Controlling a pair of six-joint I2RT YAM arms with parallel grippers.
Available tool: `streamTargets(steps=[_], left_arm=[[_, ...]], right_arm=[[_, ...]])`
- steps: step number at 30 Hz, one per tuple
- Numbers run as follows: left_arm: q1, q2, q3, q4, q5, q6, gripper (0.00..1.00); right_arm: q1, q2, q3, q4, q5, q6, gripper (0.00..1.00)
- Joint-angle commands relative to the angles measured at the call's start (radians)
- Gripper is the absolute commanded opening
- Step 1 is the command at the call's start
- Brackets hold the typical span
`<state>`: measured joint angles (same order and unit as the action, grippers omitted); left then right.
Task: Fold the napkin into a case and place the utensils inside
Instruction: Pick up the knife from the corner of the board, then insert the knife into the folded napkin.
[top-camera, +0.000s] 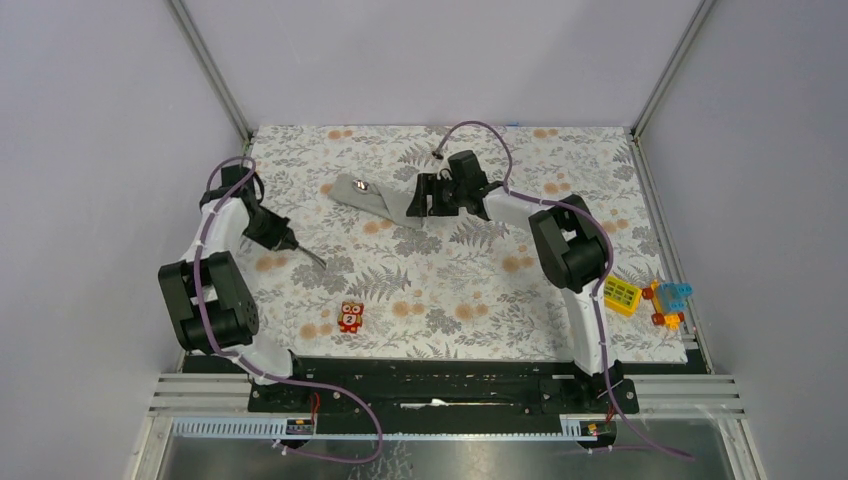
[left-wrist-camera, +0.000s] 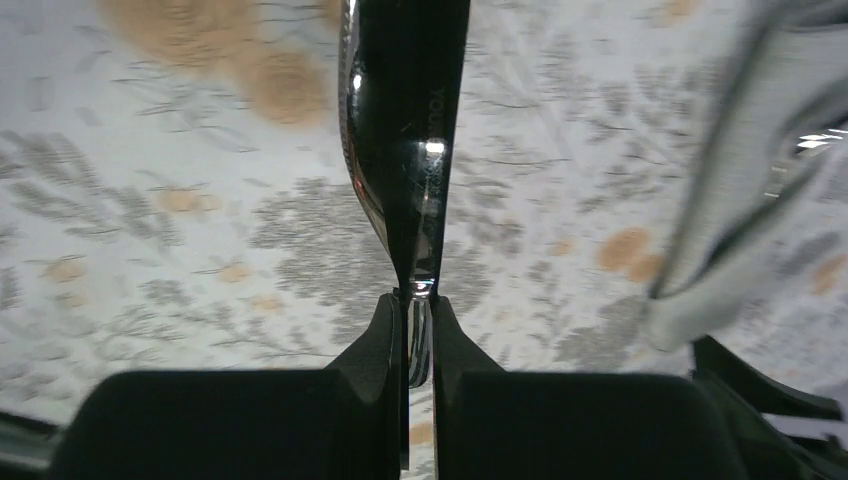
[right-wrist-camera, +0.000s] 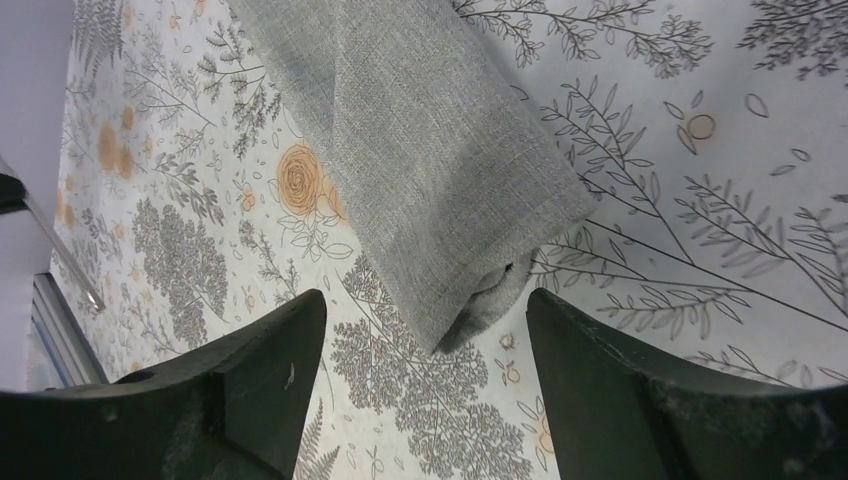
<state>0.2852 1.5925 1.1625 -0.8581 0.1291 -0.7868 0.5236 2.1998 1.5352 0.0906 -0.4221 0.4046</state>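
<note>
The napkin (top-camera: 383, 201) lies as a narrow grey folded case at the back middle of the floral cover. A shiny utensil end (top-camera: 361, 185) glints at the case's left part. My right gripper (top-camera: 428, 196) stands open at its right end; in the right wrist view the cloth's folded end (right-wrist-camera: 440, 170) reaches down between the two fingers of the right gripper (right-wrist-camera: 425, 305), apart from both. My left gripper (top-camera: 290, 242) hangs over the left of the table, shut on a slim silver utensil (top-camera: 312, 257). The left wrist view shows that utensil (left-wrist-camera: 405, 120) sticking forward from the shut left gripper (left-wrist-camera: 418, 300).
A small red toy figure (top-camera: 350, 317) stands near the front middle. A yellow studded block (top-camera: 621, 294) and a blue and orange toy (top-camera: 670, 303) sit at the right edge. Grey walls and metal posts close in the table. A blurred pale shape (left-wrist-camera: 740, 160) fills the left wrist view's right side.
</note>
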Motion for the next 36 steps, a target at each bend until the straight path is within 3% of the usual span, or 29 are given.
streamTargets(steps=[1, 11, 19, 36], left_arm=[[-0.063, 0.028, 0.087, 0.103, 0.059, -0.149, 0.0], [-0.266, 0.249, 0.296, 0.3, -0.031, -0.381, 0.0], [-0.311, 0.38, 0.434, 0.332, -0.087, -0.454, 0.0], [-0.336, 0.512, 0.538, 0.302, -0.126, -0.471, 0.0]], right_arm=[[0.019, 0.036, 0.063, -0.038, 0.038, -0.011, 0.79], [0.027, 0.072, 0.098, -0.074, 0.091, 0.001, 0.71], [0.027, 0.077, 0.104, -0.084, 0.111, 0.002, 0.59], [0.028, 0.092, 0.119, -0.084, 0.105, 0.01, 0.46]])
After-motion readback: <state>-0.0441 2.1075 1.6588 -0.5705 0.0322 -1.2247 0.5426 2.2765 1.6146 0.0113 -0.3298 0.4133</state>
